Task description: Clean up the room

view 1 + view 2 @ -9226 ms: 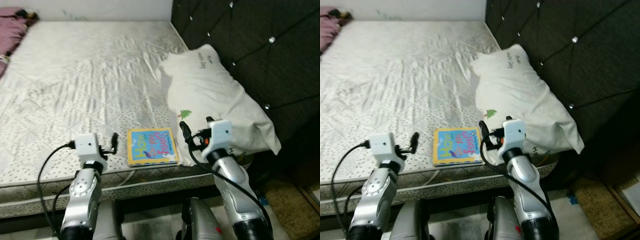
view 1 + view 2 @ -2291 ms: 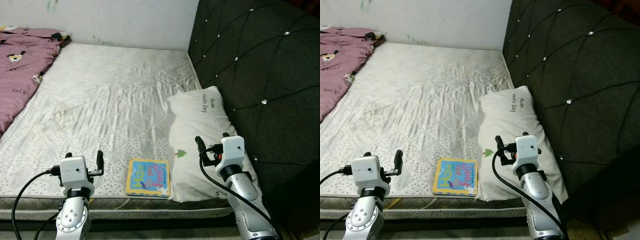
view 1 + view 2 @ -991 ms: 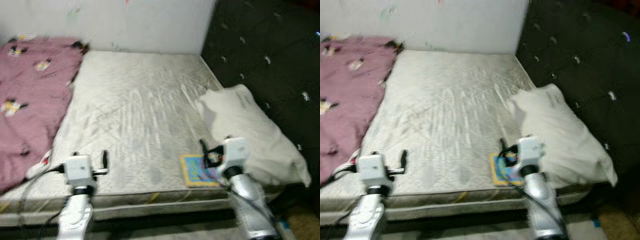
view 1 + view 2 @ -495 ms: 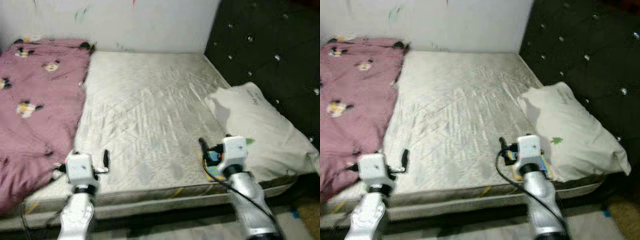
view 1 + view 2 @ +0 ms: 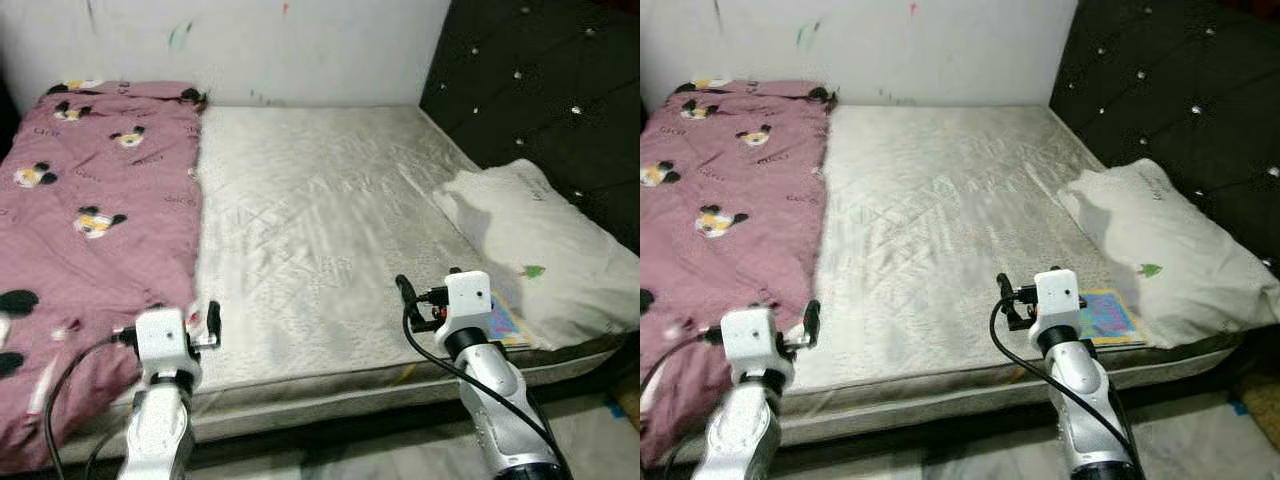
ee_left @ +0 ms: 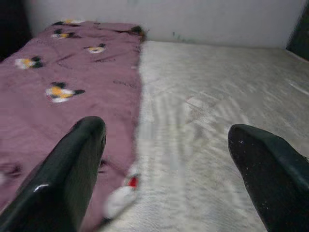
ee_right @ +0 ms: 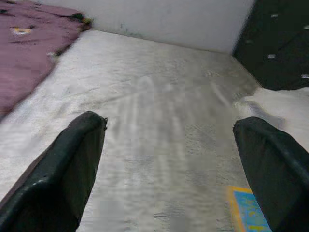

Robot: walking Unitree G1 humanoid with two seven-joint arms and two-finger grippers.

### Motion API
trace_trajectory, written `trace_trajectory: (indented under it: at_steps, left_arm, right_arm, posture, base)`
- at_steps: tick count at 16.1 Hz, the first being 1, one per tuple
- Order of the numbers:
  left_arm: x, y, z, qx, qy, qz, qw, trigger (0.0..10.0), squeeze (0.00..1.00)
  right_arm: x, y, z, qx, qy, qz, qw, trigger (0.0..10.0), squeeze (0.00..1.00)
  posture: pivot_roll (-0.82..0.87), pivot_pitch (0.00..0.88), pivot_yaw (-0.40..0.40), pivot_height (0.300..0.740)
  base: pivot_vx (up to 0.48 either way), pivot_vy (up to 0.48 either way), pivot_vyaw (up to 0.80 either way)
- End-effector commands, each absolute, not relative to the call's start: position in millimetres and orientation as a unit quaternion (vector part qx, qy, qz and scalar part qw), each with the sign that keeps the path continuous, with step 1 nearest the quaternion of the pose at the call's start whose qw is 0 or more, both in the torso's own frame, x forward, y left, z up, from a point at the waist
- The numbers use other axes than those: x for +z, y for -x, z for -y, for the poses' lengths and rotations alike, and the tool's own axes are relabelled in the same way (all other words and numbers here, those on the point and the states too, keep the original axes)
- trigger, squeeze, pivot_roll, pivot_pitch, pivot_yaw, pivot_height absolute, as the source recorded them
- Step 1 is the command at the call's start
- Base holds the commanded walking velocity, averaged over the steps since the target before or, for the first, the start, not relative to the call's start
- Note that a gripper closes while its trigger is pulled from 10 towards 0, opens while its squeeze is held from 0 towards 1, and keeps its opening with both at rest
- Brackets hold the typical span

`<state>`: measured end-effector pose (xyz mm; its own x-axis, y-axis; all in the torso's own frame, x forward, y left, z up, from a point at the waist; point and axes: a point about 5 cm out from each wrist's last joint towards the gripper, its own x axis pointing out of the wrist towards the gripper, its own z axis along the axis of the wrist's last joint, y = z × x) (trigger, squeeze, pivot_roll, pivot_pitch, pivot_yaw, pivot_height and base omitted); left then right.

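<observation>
A mauve-pink blanket (image 5: 90, 220) printed with black, white and orange cartoon heads covers the left of the bed. The mattress (image 5: 320, 230) is off-white with a quilted diamond pattern. The white pillow (image 5: 545, 250) on the right bears a small green tree. The book (image 5: 1105, 318) is blue and yellow. The tufted headboard (image 5: 560, 90) is black.

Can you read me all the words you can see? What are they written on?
White pillow: small dark writing near its top corner, too blurred to read.
Colourful picture book: big letters on its blue and yellow cover, too blurred to read.
Mauve cartoon-print blanket: faint printed words, too small to read.
</observation>
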<state>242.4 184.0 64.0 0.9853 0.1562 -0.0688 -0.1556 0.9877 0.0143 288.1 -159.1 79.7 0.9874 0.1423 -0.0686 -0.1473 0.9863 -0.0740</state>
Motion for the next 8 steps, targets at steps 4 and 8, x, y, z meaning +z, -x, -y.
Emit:
trace_trajectory:
  at_steps: [4,8]
  left_arm:
    - [66.0,-242.2,-186.6,0.078,-0.007,-0.025,0.997,10.0,0.00]
    - [69.2,-243.3,-183.8,0.062,-0.006,-0.013,0.998,10.0,0.00]
  right_arm:
    - [87.6,-293.5,155.4,0.079,0.038,-0.015,0.996,10.0,0.00]
    - [87.7,-294.1,154.7,0.078,0.038,-0.014,0.996,10.0,0.00]
  posture:
    - [0.04,0.026,-0.074,0.740]
    - [0.04,0.026,-0.072,0.740]
  base:
    - [0.000,0.240,0.00]
    - [0.000,0.000,0.00]
